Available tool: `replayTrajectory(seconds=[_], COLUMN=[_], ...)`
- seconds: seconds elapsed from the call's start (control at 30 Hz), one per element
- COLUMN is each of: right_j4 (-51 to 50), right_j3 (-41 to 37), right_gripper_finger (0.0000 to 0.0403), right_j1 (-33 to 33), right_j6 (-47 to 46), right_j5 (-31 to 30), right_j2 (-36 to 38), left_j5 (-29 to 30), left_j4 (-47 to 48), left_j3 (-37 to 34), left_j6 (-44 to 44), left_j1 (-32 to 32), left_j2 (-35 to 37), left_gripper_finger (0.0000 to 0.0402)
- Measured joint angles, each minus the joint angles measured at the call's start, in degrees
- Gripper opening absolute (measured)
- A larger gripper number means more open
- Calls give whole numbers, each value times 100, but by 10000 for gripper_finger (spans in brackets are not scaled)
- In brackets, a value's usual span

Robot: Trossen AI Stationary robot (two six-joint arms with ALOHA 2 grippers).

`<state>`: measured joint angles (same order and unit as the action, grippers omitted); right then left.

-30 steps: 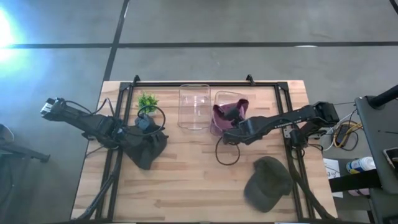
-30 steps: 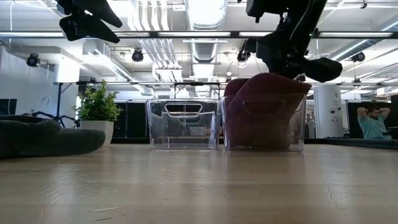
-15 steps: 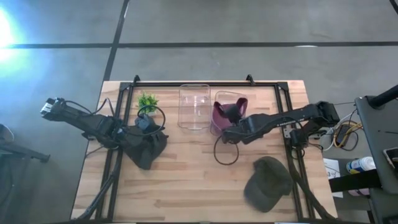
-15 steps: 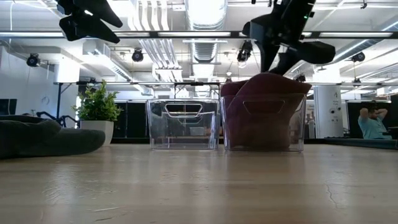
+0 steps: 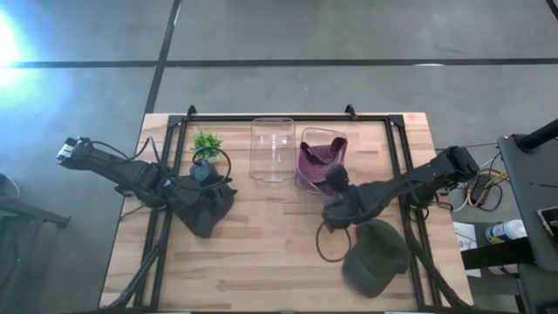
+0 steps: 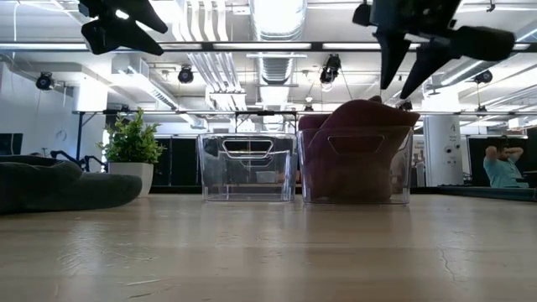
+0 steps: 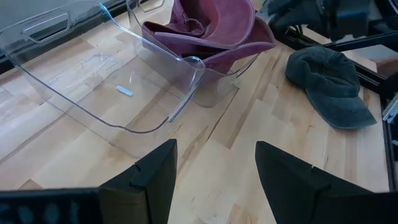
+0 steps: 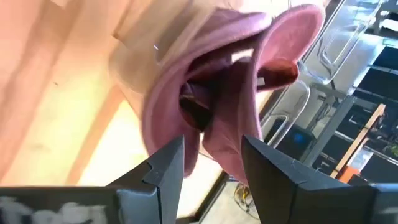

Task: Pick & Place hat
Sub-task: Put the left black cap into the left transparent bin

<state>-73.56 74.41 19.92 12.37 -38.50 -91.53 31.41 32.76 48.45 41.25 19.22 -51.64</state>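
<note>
A maroon hat [image 5: 318, 157] lies crumpled in the right-hand clear bin [image 6: 408, 172], its brim rising over the rim. My right gripper [image 5: 334, 199] hangs open above the table just in front of that bin, clear of the hat [image 8: 230, 93], with nothing between its fingers. A dark grey hat [image 5: 207, 205] lies flat on the table at the left, below my left gripper [image 5: 206, 174], which stands open and high [image 7: 214, 162]. A dark green cap [image 5: 375, 257] rests crown up on the wood near the front right.
An empty clear bin [image 5: 272, 150] stands beside the one with the hat. A small potted plant [image 5: 207, 141] is at the far left. A black frame [image 5: 397, 148] runs round the table. Bare wood lies between the hats at the front middle.
My right gripper has opened and let go of the maroon hat, which stays in the bin. It has then drawn back toward the table's near edge and a little up, rolling slightly.
</note>
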Motion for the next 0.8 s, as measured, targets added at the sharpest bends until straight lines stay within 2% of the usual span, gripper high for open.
replayTrajectory(seconds=[0.17,0.33,0.4,0.5,0.63,0.7,0.8], right_j4=[-2,19,35,88,418,770,1350], right_j3=[0,0,33,99,116,116,118], right_gripper_finger=[157,155,156,157,157,157,157], right_j1=[336,750,845,861,867,924,1028], right_j6=[-507,-1512,-2214,-3820,-5854,-6443,-6997], right_j5=[-44,8,443,1440,2133,2528,3452], right_j2=[0,-3,-58,-193,-389,-451,-572], left_j5=[-83,-354,-492,-530,-535,-534,-635], left_j4=[-86,-81,-81,-86,-145,-190,-286], left_j3=[0,0,-5,-46,-192,-291,-401], left_j6=[61,415,461,472,540,584,635], left_j1=[0,10,30,87,103,103,103], left_j2=[0,-2,-2,-2,-2,-2,-2], left_gripper_finger=[211,211,211,211,211,211,211])
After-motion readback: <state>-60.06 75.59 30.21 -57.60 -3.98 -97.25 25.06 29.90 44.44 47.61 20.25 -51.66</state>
